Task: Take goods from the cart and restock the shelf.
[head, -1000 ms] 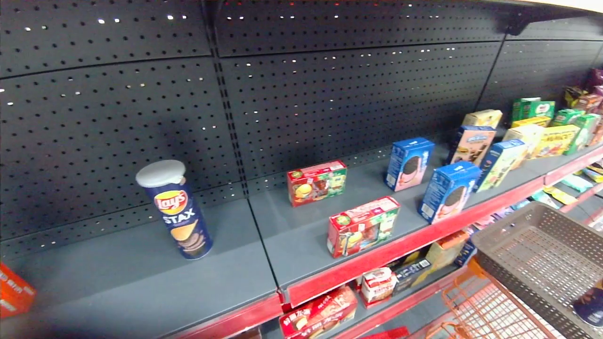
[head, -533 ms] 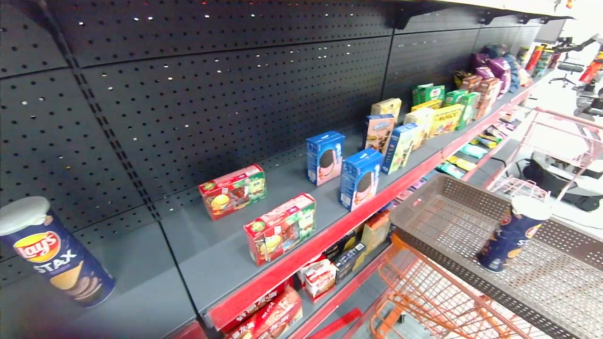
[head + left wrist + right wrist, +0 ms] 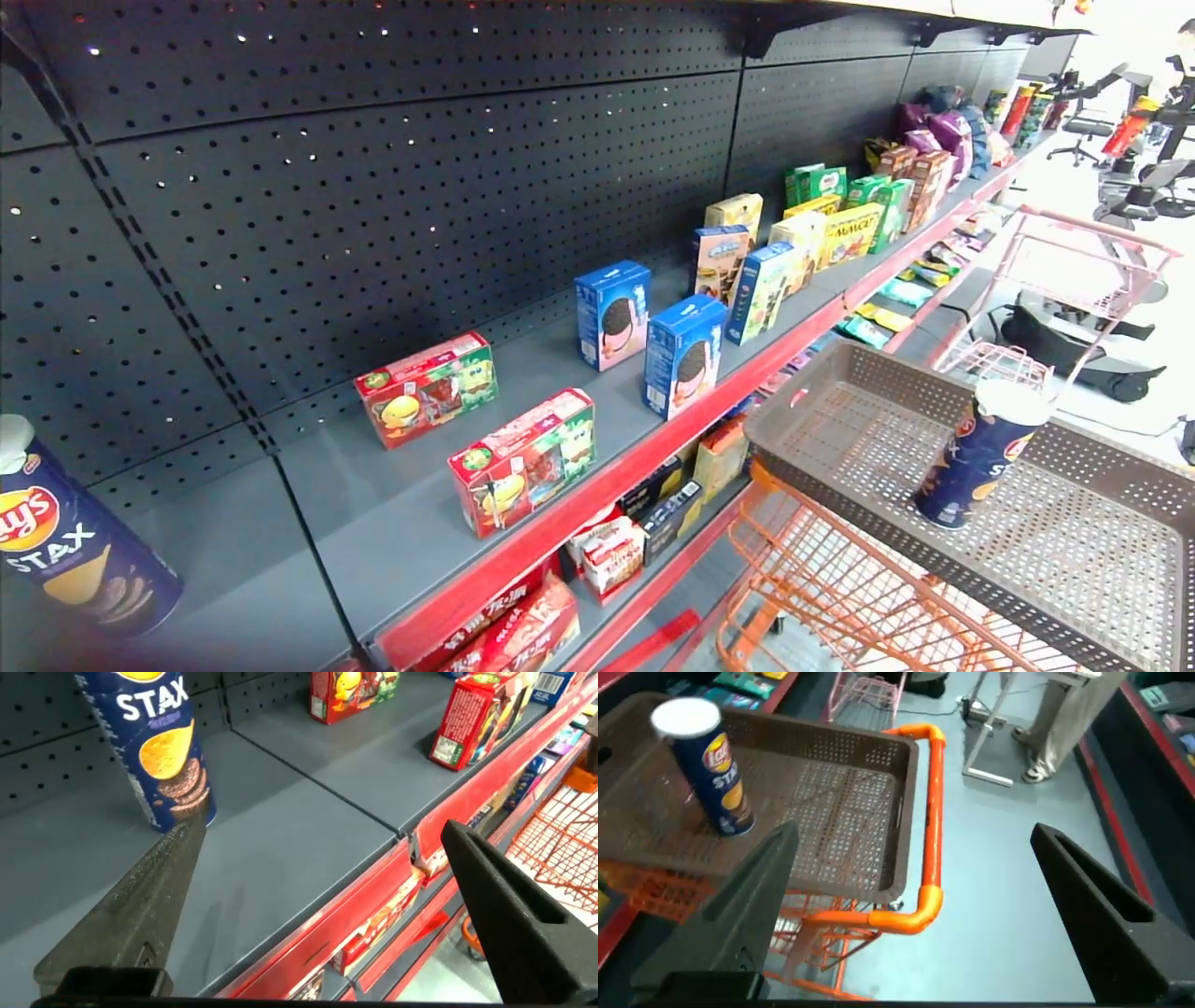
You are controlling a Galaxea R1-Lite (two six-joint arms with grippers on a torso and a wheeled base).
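A dark blue chip can (image 3: 70,551) with a grey lid stands upright at the far left of the grey shelf board (image 3: 373,504). A second chip can (image 3: 976,457) stands in the brown perforated basket (image 3: 840,359) on top of the orange cart (image 3: 822,597). My left gripper (image 3: 320,829) is open above the shelf's front part, with the shelf can (image 3: 149,747) just beyond one finger. Open too, my right gripper (image 3: 915,835) hovers over the floor beside the basket (image 3: 840,793), a short way from the basket's can (image 3: 705,765).
Two red-green boxes (image 3: 523,457) and two blue cookie boxes (image 3: 681,355) stand further right along the shelf, then several more cartons (image 3: 822,224). Lower shelves hold packets (image 3: 607,560). The cart's orange handle (image 3: 929,831) runs along the basket's edge. A pink cart (image 3: 1074,271) stands in the aisle.
The head camera has swung to the right: the shelf can has slid to the picture's left edge and the cart with its can has come into view. No goods have moved.
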